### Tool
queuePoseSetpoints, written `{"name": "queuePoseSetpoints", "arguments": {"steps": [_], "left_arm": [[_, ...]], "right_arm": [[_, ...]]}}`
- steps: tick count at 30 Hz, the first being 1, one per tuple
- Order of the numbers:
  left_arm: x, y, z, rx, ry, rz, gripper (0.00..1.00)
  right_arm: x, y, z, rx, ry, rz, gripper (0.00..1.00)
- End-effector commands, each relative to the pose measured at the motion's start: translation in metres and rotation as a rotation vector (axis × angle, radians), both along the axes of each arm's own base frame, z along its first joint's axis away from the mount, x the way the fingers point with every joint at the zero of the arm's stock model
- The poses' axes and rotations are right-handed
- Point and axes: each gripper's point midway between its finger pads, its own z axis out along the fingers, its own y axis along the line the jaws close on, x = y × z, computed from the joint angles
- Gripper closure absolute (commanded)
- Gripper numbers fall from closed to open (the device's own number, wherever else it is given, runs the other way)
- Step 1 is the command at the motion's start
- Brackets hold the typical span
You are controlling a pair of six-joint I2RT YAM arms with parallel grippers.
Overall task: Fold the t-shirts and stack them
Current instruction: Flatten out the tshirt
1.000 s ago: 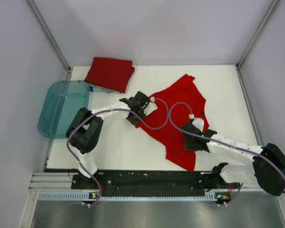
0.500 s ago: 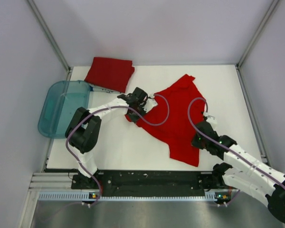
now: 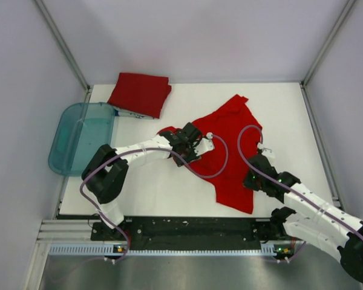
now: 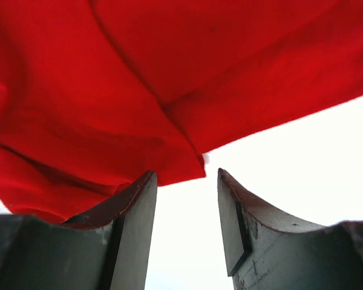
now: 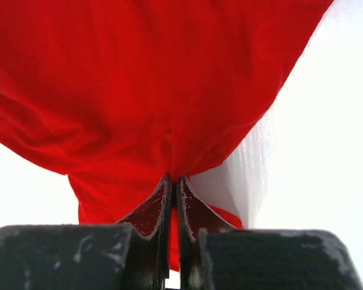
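One red t-shirt (image 3: 140, 93) lies folded at the back left of the table. A second red t-shirt (image 3: 233, 142) lies crumpled and spread in the middle. My left gripper (image 3: 193, 145) is open at its left edge. In the left wrist view (image 4: 186, 176) the fabric (image 4: 139, 90) hangs just past the fingertips and touches the left finger (image 4: 136, 205); nothing is between the jaws. My right gripper (image 3: 254, 175) is shut on the shirt's right side near its front. In the right wrist view (image 5: 173, 178) a pinch of the fabric (image 5: 157, 78) sits between the jaws.
A translucent teal tub (image 3: 81, 136) stands at the table's left edge, beside the left arm. Purple cables loop from both wrists over the spread shirt. The white table (image 3: 163, 187) shows bare in front of the left arm.
My left gripper has moved right and nearer along the shirt's left edge. My right arm swung its elbow out to the right a second ago, dragging the shirt's near part right, and has held since.
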Motion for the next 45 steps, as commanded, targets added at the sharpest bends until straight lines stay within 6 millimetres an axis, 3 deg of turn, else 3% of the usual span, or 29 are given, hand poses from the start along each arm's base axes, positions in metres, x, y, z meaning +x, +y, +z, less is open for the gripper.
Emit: {"name": "queuePoseSetpoints", "arguments": {"steps": [1, 14, 19, 21, 23, 26, 28, 31, 37, 41, 43, 45], "left_arm": [[0.022, 0.006, -0.004, 0.051, -0.087, 0.027, 0.51], [0.018, 0.008, -0.030, 0.099, -0.034, 0.009, 0.58], [0.023, 0.016, -0.023, 0.117, -0.060, 0.031, 0.82], [0.023, 0.018, -0.015, 0.109, -0.062, 0.029, 0.87], [0.024, 0.020, -0.010, 0.105, -0.070, 0.037, 1.00], [0.031, 0.028, 0.002, 0.120, -0.102, 0.054, 1.00], [0.040, 0.037, 0.025, 0.128, -0.164, 0.084, 1.00], [0.052, 0.048, 0.084, 0.079, -0.252, 0.136, 1.00], [0.058, 0.095, 0.221, 0.035, -0.573, 0.241, 1.00], [0.045, 0.131, 0.291, 0.042, -0.765, 0.313, 1.00], [0.041, 0.151, 0.329, 0.035, -0.885, 0.383, 1.00], [0.041, 0.176, 0.369, 0.007, -1.026, 0.487, 1.00]], "right_arm": [[0.001, 0.003, 0.003, 0.020, -0.015, 0.006, 1.00], [0.001, 0.000, 0.001, 0.012, -0.020, 0.001, 1.00], [0.001, -0.001, 0.003, 0.010, -0.027, 0.001, 1.00], [0.002, -0.003, 0.003, 0.010, -0.031, -0.009, 1.00], [0.003, -0.005, 0.005, 0.014, -0.038, -0.018, 1.00], [0.007, -0.007, 0.013, 0.035, -0.059, -0.032, 1.00], [0.013, -0.009, 0.029, 0.058, -0.100, -0.037, 1.00], [0.021, -0.017, 0.065, 0.068, -0.185, -0.049, 1.00], [0.026, -0.035, 0.183, 0.060, -0.435, -0.042, 1.00], [0.018, -0.035, 0.255, 0.105, -0.601, 0.015, 1.00], [0.013, -0.035, 0.276, 0.109, -0.645, 0.044, 1.00], [0.010, -0.042, 0.283, 0.085, -0.660, 0.036, 1.00]]}}
